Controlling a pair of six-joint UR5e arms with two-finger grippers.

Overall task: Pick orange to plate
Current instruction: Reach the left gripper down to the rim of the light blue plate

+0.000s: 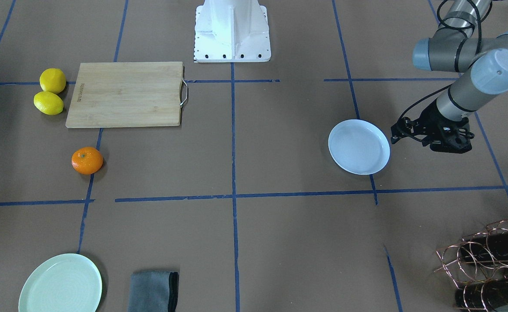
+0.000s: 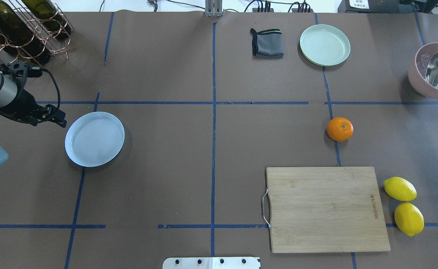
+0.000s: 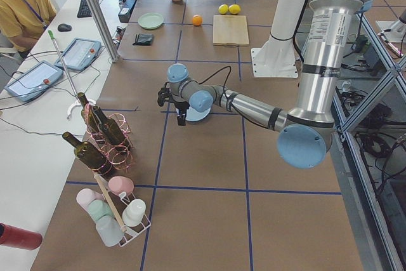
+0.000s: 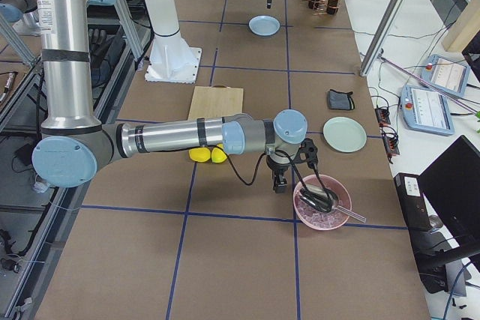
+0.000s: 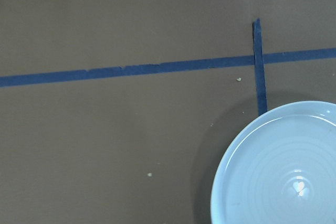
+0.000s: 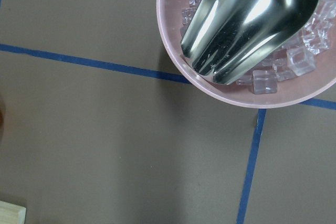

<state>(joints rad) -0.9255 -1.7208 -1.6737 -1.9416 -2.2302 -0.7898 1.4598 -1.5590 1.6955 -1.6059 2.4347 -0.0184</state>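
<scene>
Nothing picked up yet, so only at the very start: the reach for the orange [image 1: 87,160]. Sitting alone on the brown table, on a blue tape line, near a corner of the wooden board [image 1: 126,94] and well apart from the two lemons [image 1: 50,92]. Between the board and the green plate [image 1: 61,284], and not touching either. Far across the table from the white plate [image 1: 359,147], bare and waiting. Hanging just beside that white plate: the left gripper [image 1: 449,145], dark and pointing down, too hard to tell if fingers apart or together. Over by the pink bowl [image 4: 322,204] of ice and the shiny scoop: the right gripper [image 4: 279,183], seen only from the side, so cannot tell for those jaws either. Probably a job for the right arm, being on the orange's side of the table. Next up, by the look of it: swing away from the bowl, stop right above the orange, fingers wide for it, go down around its round middle, squeeze softly, lift. Then a long carry across to the white plate. Careful with a round thing like that, likely to roll if bumped.
</scene>
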